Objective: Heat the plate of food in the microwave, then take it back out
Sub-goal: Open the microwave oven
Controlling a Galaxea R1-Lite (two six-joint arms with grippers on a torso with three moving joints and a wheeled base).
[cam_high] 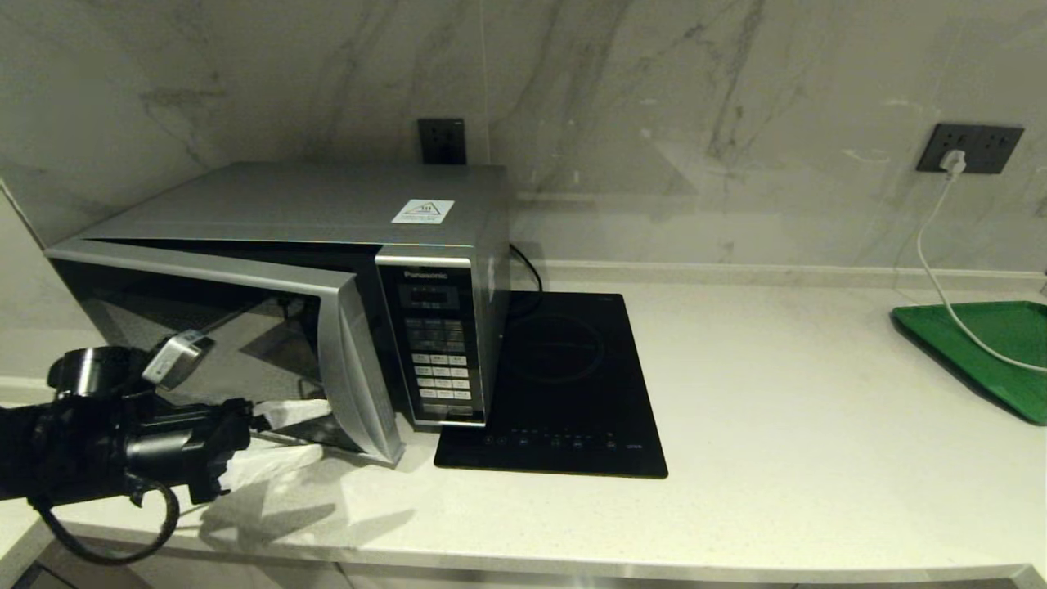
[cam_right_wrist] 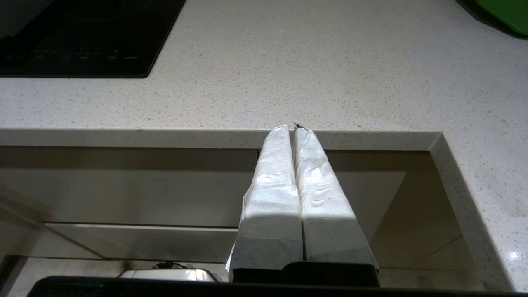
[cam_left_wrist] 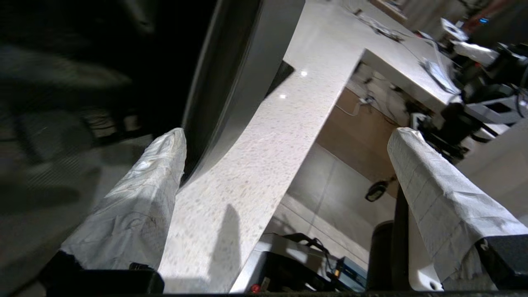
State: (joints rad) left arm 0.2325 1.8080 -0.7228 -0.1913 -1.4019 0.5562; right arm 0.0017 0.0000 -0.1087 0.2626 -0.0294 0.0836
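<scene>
The silver-grey microwave (cam_high: 327,213) stands at the left of the counter, its dark glass door (cam_high: 204,327) swung partly out. My left gripper (cam_high: 286,435) is open low in front of that door, close to the curved handle strip (cam_high: 356,368). In the left wrist view one wrapped finger (cam_left_wrist: 161,173) lies by the dark glass and handle strip (cam_left_wrist: 247,82), the other finger (cam_left_wrist: 416,173) out past the counter's edge; nothing is between them (cam_left_wrist: 286,136). My right gripper (cam_right_wrist: 293,127) is shut and empty, parked just below the counter's front edge. The plate of food is hidden from all views.
A flat black cooktop (cam_high: 556,384) lies right beside the microwave. A green tray (cam_high: 990,343) sits at the far right with a white cable (cam_high: 941,278) trailing onto it from a wall socket. Pale stone counter (cam_high: 777,409) stretches between them.
</scene>
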